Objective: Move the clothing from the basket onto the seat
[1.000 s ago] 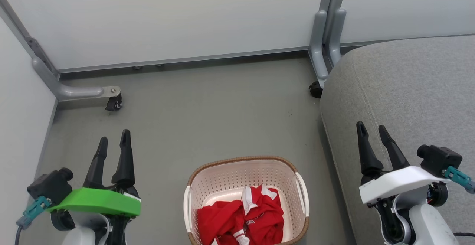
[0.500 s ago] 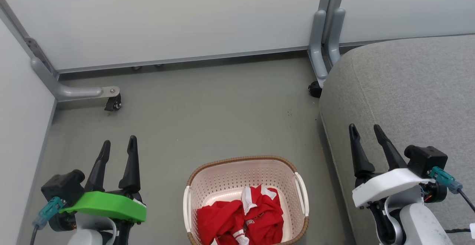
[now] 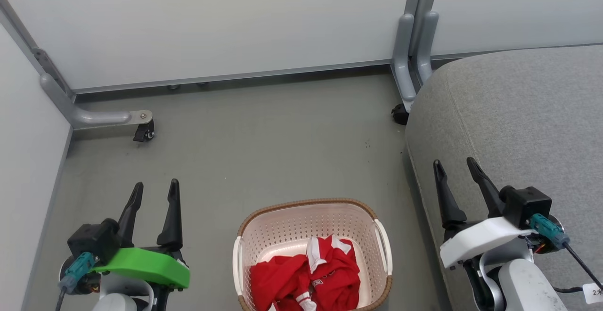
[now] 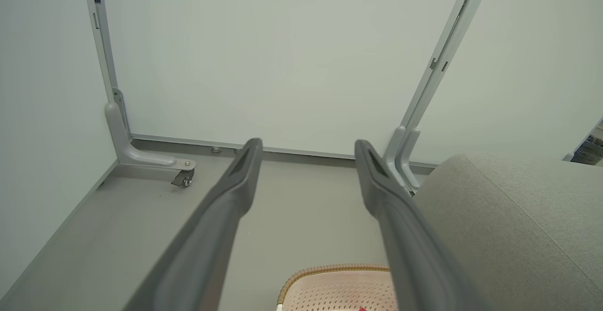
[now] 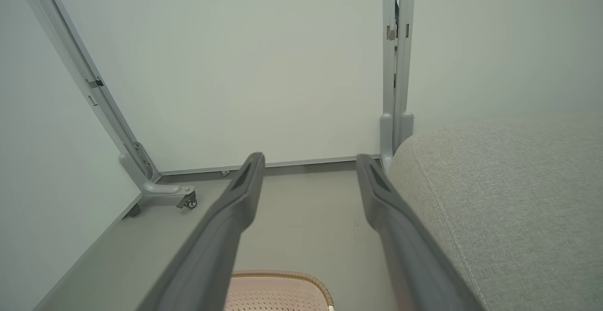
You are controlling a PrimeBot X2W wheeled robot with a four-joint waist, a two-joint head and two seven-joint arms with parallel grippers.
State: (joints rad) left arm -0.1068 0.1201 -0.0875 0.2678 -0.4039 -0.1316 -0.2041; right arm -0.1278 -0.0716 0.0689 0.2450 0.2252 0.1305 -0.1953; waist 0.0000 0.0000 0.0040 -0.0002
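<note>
The cream perforated basket (image 3: 301, 219) with a brown woven rim stands on the floor at the bottom middle of the head view. Crumpled red clothing (image 3: 306, 275) with white trim lies inside it. The grey seat (image 3: 518, 113) fills the right side. My left gripper (image 3: 156, 186) is open to the basket's left, above the floor. My right gripper (image 3: 456, 163) is open over the seat's left edge. In the left wrist view the basket rim (image 4: 334, 269) and the seat (image 4: 509, 216) show past the open left gripper (image 4: 307, 145). The right wrist view has the basket rim (image 5: 278, 274), the seat (image 5: 509, 188) and the open right gripper (image 5: 310, 159).
Pale partition walls (image 3: 212, 19) close off the back and left. Their grey feet carry castors (image 3: 143, 133) (image 3: 400, 113) on the grey floor (image 3: 264, 146). A cable with a tag (image 3: 592, 293) hangs from my right wrist.
Both arms have drawn slightly inward toward the basket: the left gripper moved right, the right gripper moved left. Basket and clothing have not moved.
</note>
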